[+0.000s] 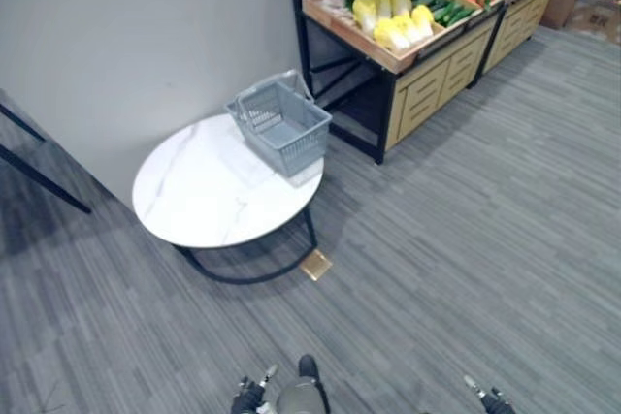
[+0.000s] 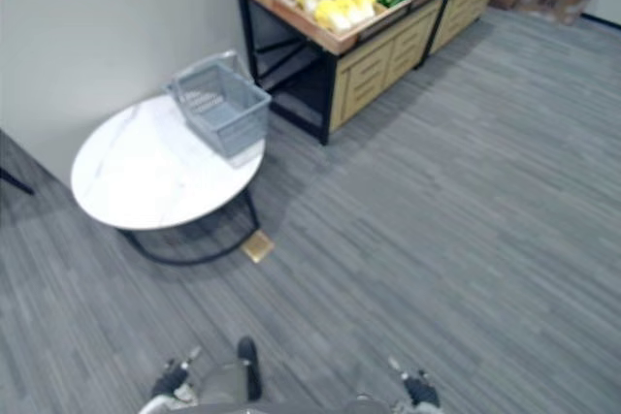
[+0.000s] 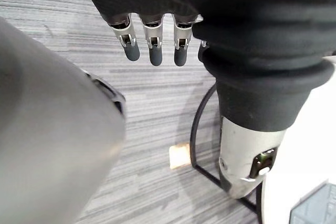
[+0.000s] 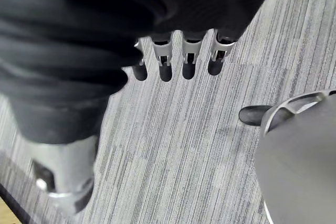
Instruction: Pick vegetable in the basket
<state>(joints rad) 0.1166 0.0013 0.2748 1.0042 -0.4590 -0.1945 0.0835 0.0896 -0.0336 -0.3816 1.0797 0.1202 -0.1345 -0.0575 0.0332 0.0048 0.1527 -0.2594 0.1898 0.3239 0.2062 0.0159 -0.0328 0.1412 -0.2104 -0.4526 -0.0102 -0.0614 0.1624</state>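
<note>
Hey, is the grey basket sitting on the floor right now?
No, the grey basket stands on the white round table, at the edge nearest the vegetable stand.

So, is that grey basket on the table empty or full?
Empty: through the open top of the basket only its bare slatted floor shows.

Empty grey basket (image 1: 281, 125) on table (image 1: 199, 191); vegetables (image 1: 395, 15) on stand (image 1: 432, 84).

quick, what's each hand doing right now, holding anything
Left hand: open, fingers relaxed, holding nothing.
Right hand: open, fingers relaxed, holding nothing.
</note>
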